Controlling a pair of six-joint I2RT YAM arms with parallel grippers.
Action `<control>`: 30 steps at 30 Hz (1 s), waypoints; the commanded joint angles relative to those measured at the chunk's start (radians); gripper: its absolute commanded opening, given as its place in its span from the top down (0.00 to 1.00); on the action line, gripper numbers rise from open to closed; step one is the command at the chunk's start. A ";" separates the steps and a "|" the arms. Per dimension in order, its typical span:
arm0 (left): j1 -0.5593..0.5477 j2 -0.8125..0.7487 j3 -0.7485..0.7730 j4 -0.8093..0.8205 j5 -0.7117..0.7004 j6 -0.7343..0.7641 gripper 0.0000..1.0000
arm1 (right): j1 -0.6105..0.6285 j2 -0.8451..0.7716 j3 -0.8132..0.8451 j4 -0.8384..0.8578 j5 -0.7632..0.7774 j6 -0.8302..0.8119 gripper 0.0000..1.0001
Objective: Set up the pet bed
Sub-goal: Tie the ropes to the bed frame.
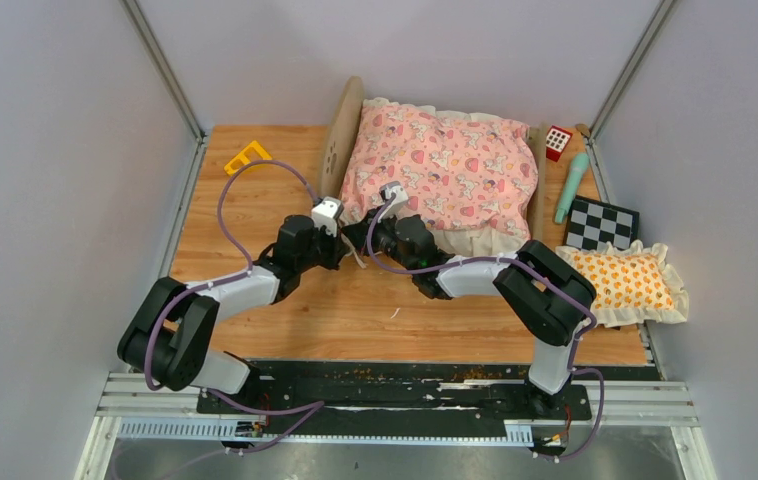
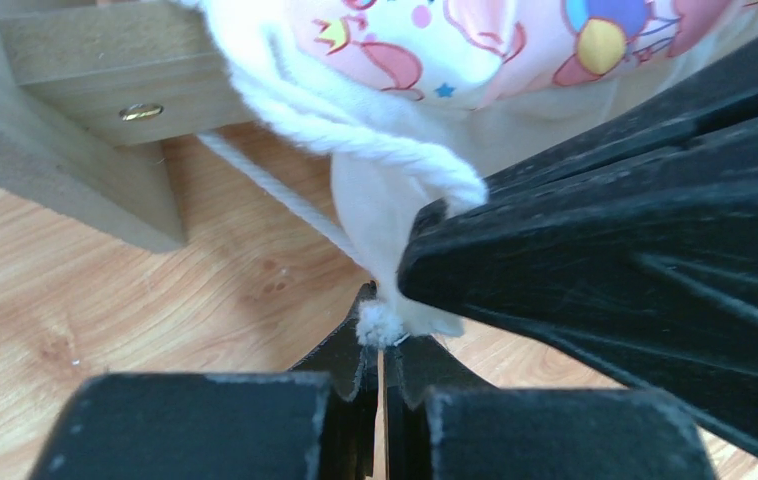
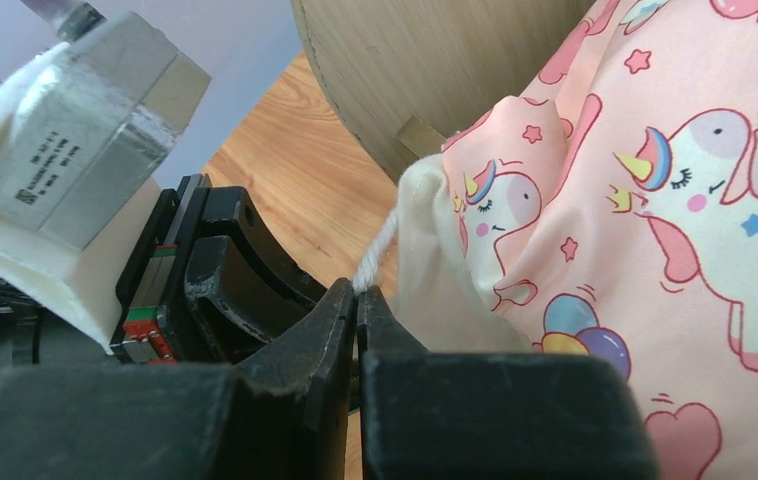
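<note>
At the bed's (image 1: pixel 538 168) near corner by the headboard (image 1: pixel 343 125), both tools meet, almost touching. The left gripper (image 2: pixel 381 345) is pinched tight on a cord (image 2: pixel 379 324) tip, and the right gripper (image 3: pixel 357 305) is clamped on cord beside the quilt (image 1: pixel 435 165) hem (same cord or not, I cannot tell). The bed stands far and central, its length running rightward from them, so I judge any tug works back toward the headboard.

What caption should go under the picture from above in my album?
Left gripper and right gripper pinch the white cord of the unicorn quilt on the pet bed.
</note>
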 commanded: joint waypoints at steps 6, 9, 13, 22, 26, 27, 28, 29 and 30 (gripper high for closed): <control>-0.017 -0.045 -0.034 0.145 0.045 0.035 1.00 | -0.004 -0.050 -0.003 -0.004 0.001 -0.009 1.00; -0.017 -0.077 -0.068 0.165 0.035 0.029 1.00 | -0.006 -0.051 -0.008 -0.012 0.002 -0.006 1.00; -0.017 -0.116 -0.126 0.227 0.023 0.020 1.00 | -0.009 -0.050 -0.018 -0.012 0.034 0.010 1.00; -0.017 -0.188 -0.175 0.274 -0.062 0.028 1.00 | -0.010 -0.056 -0.038 -0.017 0.020 0.026 1.00; -0.017 -0.199 -0.172 0.278 -0.120 0.036 1.00 | -0.011 -0.057 -0.051 -0.005 0.018 0.031 1.00; -0.016 -0.195 -0.168 0.278 -0.130 0.040 1.00 | -0.010 -0.058 -0.052 -0.004 0.018 0.032 1.00; -0.017 -0.186 -0.165 0.279 -0.138 0.041 1.00 | -0.010 -0.058 -0.055 -0.003 0.017 0.032 1.00; -0.017 -0.178 -0.159 0.280 -0.140 0.043 1.00 | -0.010 -0.059 -0.058 -0.001 0.017 0.034 1.00; -0.017 -0.167 -0.152 0.282 -0.134 0.043 1.00 | -0.010 -0.060 -0.062 0.003 0.019 0.036 1.00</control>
